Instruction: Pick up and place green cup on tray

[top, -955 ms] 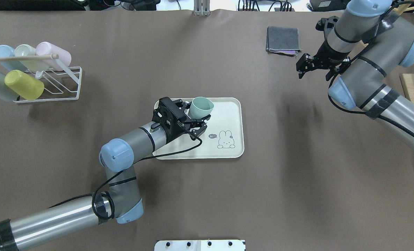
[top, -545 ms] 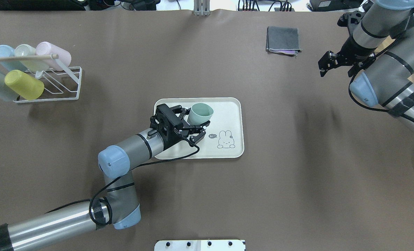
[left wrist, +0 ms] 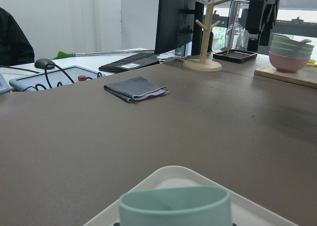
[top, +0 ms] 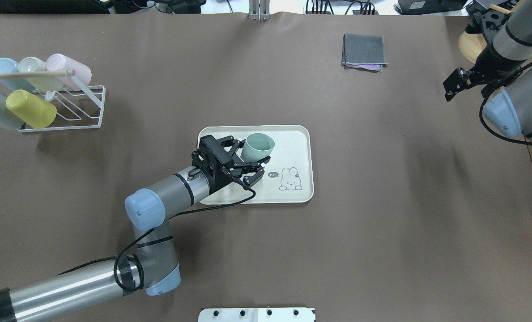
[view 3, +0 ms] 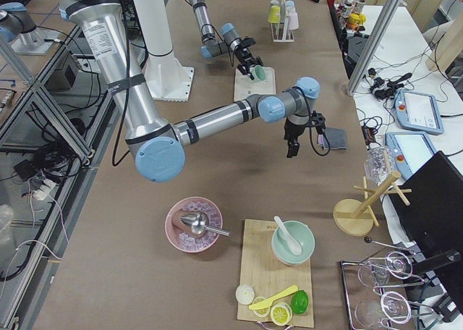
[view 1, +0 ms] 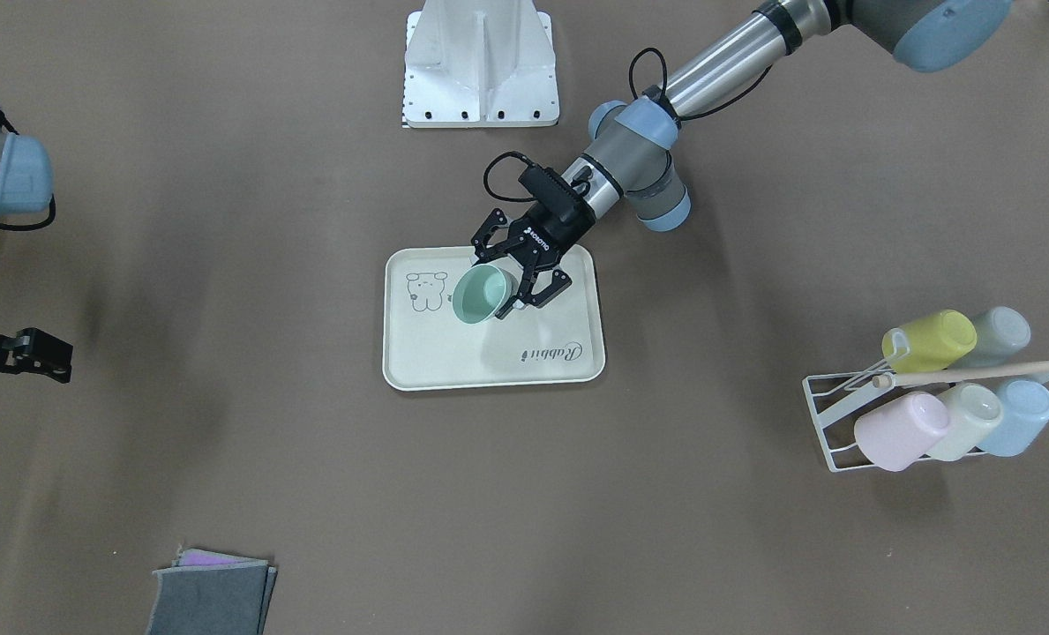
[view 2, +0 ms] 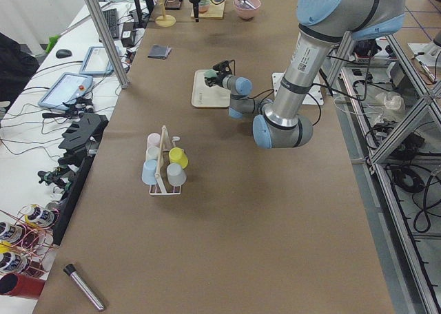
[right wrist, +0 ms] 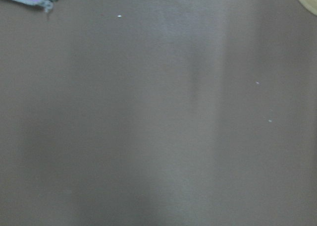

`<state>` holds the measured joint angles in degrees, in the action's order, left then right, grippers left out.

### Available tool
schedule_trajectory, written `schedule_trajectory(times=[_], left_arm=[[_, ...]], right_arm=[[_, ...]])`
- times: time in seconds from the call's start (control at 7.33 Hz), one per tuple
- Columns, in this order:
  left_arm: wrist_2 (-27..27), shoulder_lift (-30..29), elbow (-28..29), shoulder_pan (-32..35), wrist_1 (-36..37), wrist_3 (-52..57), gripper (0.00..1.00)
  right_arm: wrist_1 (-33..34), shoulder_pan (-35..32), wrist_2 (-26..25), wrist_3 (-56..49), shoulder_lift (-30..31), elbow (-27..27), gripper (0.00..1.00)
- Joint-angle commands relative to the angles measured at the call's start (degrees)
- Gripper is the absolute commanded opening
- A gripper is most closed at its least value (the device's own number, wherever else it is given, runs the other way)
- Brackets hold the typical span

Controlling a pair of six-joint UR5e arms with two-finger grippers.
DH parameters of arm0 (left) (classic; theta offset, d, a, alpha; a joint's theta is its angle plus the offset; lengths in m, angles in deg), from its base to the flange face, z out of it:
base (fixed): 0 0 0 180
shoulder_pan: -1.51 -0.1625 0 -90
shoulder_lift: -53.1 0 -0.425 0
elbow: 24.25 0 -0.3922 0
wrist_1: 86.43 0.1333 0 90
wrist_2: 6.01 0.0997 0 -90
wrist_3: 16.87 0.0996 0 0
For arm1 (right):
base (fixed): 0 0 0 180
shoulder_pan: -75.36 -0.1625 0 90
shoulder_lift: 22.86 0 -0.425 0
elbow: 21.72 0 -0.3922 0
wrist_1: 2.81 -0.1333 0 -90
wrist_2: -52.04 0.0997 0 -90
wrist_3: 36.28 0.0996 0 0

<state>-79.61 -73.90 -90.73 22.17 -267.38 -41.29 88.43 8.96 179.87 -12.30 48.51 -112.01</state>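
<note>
Left end effector (top: 250, 157) clasping tilted green cup (top: 257, 146) over tray (top: 300, 142), shifted slightly toward robot, right arm (top: 514, 100) withdrawn further

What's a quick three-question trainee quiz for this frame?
1. True or false: the green cup is outside the rim of the tray.
2. Multiple choice: the fingers of the left gripper are A) on either side of the green cup, B) far above it, C) nowhere near it.
3. Count: how many cups sit on the white wire rack?

Key: 1 false, the cup is on the tray. 2 A. 3 five.
</note>
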Motion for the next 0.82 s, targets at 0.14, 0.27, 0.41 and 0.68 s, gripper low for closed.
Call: schedule_trajectory(times=[0.14,0.27,0.41,0.68], left_arm=[[0.0,0.0,0.1,0.0,0.0,2.5,0.95],[0.1,0.1,0.1,0.0,-0.1,2.5,0.95],[0.1,0.0,0.1,0.0,0.0,2.5,0.96],[0.0,0.0,-1.8,0.1,0.1,4.6,0.98]], right_arm=[[6.5,-10.9,1.4,-15.0,6.1,-0.8,1.00],[12.2,-15.7,2.0,-19.7,6.3,-1.0,1.00],[16.0,-20.0,3.1,-22.2,7.9,-3.3,1.00],[17.7,-20.6,3.9,-22.2,13.3,-13.3,1.00]])
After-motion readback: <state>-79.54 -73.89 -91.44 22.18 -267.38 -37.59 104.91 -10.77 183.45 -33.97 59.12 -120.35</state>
